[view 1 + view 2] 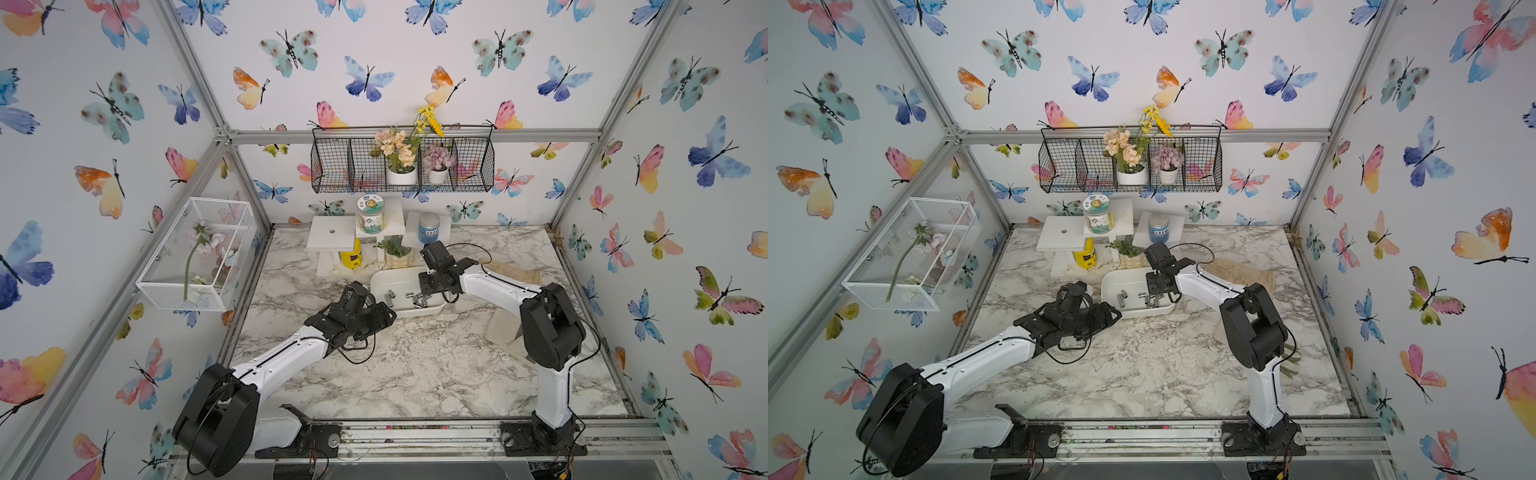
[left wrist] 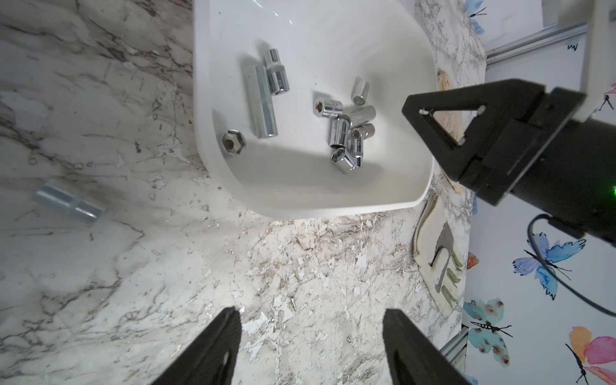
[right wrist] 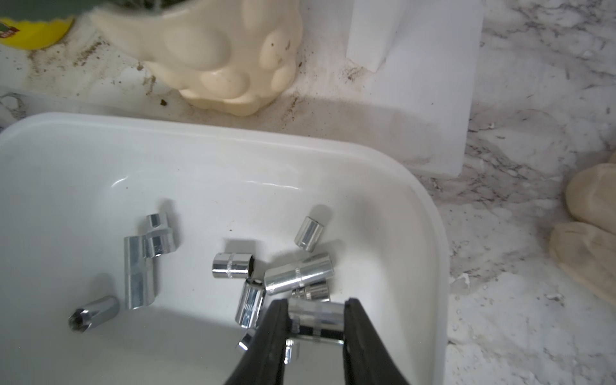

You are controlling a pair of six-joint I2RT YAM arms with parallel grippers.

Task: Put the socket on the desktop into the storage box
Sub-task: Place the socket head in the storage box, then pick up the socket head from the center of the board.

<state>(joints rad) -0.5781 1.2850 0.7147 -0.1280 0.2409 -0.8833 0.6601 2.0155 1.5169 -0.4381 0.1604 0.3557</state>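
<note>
Though partly hidden, the socket (image 3: pixel 315 321) looks short, chromed, perhaps grooved.

A black wire basket (image 1: pixel 332 166) with flower pots (image 1: pixel 401 175) hangs on the back wall (image 1: pixel 374 75). A white mesh basket (image 1: pixel 174 291) holds a flower (image 1: pixel 203 239)

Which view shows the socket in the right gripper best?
Right wrist view: the socket sits close up, clamped in the right gripper above the storage box. In both top views it is too small to tell from the pile. The left wrist view shows that gripper side-on, with the socket hidden.
</note>
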